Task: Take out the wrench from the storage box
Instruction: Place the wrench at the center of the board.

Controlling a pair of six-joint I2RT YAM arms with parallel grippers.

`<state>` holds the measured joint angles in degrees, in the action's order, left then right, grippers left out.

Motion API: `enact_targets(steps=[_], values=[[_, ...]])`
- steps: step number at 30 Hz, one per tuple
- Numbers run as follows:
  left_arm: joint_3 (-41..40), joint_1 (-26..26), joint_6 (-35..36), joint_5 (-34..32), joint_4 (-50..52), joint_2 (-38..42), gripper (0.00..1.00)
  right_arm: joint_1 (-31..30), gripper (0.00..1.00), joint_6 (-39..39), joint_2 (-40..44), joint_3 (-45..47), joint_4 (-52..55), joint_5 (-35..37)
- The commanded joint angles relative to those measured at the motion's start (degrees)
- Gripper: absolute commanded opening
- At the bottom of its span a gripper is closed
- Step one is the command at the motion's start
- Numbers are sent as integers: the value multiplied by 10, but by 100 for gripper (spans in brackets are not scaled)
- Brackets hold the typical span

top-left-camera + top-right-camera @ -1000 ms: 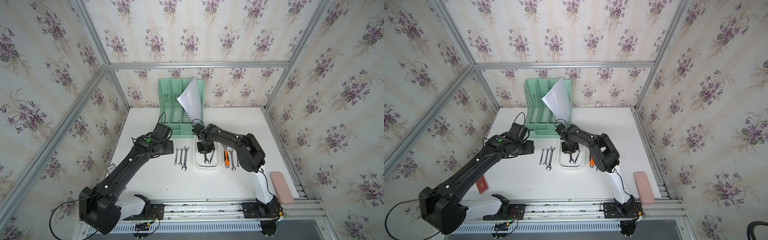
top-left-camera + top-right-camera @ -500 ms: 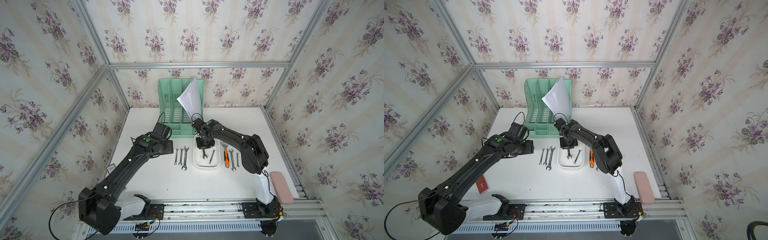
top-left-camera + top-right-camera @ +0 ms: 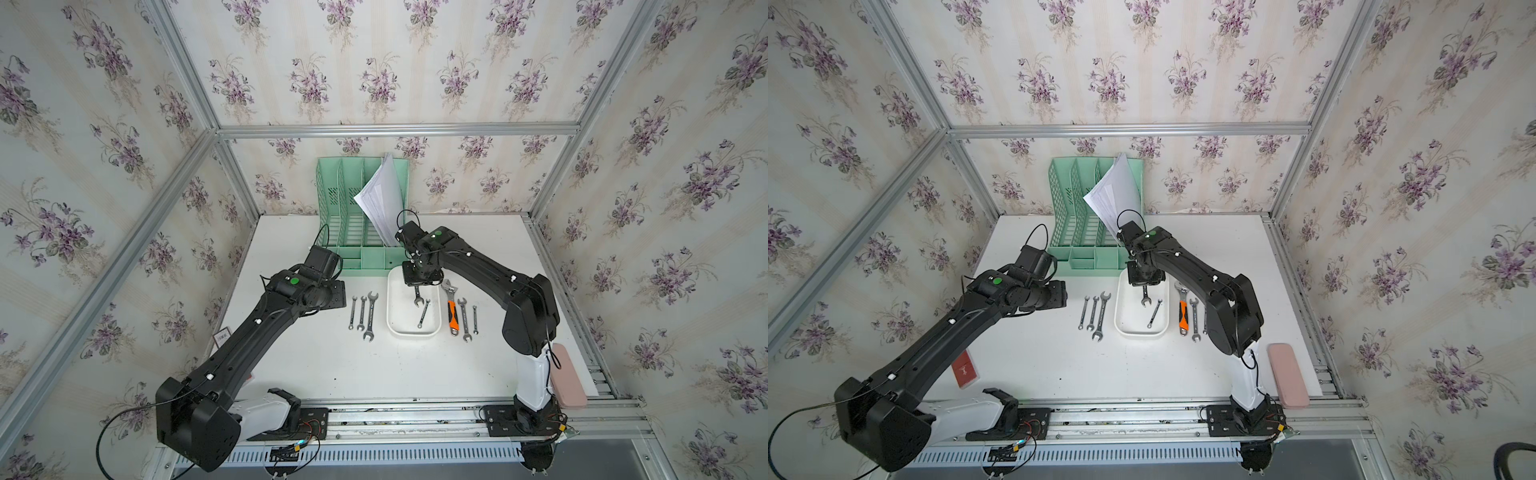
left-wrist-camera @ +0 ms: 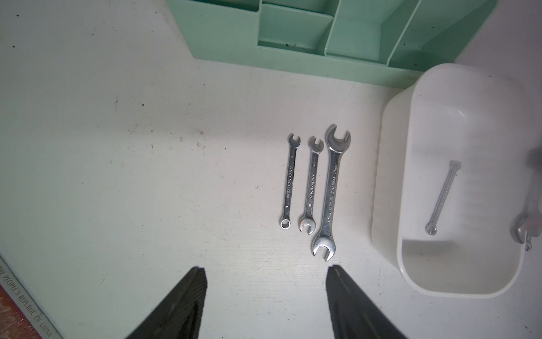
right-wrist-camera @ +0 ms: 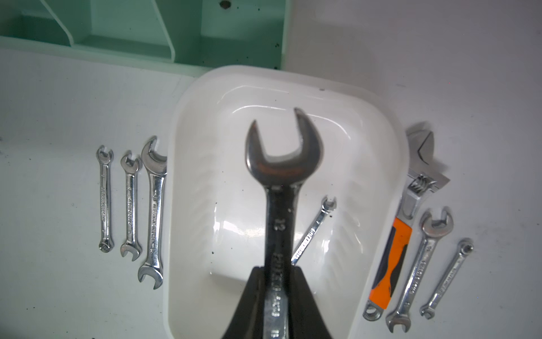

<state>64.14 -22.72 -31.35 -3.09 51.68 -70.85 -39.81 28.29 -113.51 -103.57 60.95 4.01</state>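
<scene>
Clamps the open-end wrench (image 5: 281, 164) by its shank in the right gripper (image 5: 275, 271), fingers (image 5: 252, 299) pressed flat on both faces so the bar can't twist. Holds it roughly level across the fingers, over the floor of the white storage box (image 5: 264, 74). Can't tell whether the head clears rim height yet. Looks like mid-lift: probably needs more height, then a sideways carry over the wall. Grips near the middle, with a head sticking out on each side. Leaves one small combination wrench (image 5: 313, 230) flat on the box floor, just beside the raised head, apparently not touching. Holds the left gripper (image 4: 265, 274) spread and empty over bare table (image 4: 117, 146), well aside of the box, probably to stay clear of the working arm. Ahead of those open fingertips: three spanners (image 4: 331, 190) in a parallel row, graded by size, just outside the box wall. Beyond the box from there: an orange-handled adjustable wrench (image 5: 393, 258) and two more spanners (image 5: 419, 270), same neat row, likely the drop zone. Reads "12" on the held shank; further stamping partly hidden by the fingers. Reads "THE PEOPLE'S REPUBLIC OF CHINA" on the red booklet (image 4: 11, 320) beside the left gripper. Can't read the stamping on the laid-out spanners for sure.
</scene>
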Motion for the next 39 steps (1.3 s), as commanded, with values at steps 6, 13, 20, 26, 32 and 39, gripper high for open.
enact_targets(steps=[6, 13, 20, 26, 32, 39], values=[[3, 2, 6, -4, 7, 3, 70, 56, 5, -13, 100, 94, 7, 36], [6, 2, 4, 0, 6, -1, 70, 140, 5, -30, 186, 237, -33, 28], [12, 1, 2, 13, 3, -12, 70, 197, 5, -43, 234, 366, -84, 14], [25, 0, -1, 20, 10, -22, 70, 225, 4, -41, 232, 435, -132, 24], [28, -3, -2, 31, 9, -24, 70, 239, 3, -43, 211, 464, -172, 28], [29, -9, -5, 36, 7, -25, 70, 245, 2, -48, 186, 479, -199, 29]])
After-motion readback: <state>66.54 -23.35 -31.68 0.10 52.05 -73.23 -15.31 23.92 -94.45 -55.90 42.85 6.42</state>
